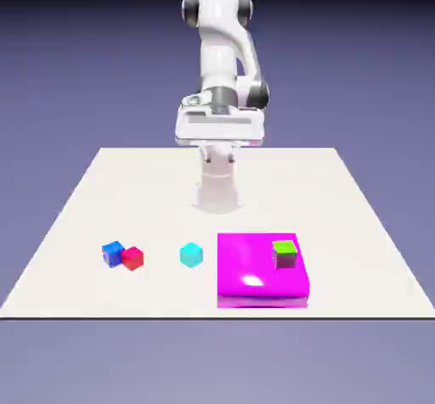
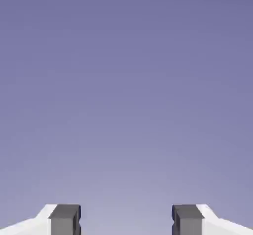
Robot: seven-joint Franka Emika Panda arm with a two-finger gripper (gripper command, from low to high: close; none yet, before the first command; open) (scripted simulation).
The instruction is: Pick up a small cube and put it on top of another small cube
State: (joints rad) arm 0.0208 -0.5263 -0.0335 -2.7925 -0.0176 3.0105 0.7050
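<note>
Shows the small blue cube (image 1: 113, 254), close by the red cube (image 1: 132, 259), well to the exterior view's left of the magenta block (image 1: 246, 262). Shows the gripper (image 2: 126, 219) above and beyond that block, jaws apart, empty; gripping the blue cube would risk knocking the red neighbour through scant finger clearance.

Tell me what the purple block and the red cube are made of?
The purple block looks like smooth, glossy plastic: a bright white shine sits on its top. The red cube seems to be hard plastic too, with flat faces and crisp edges, but it could be painted wood.
</note>
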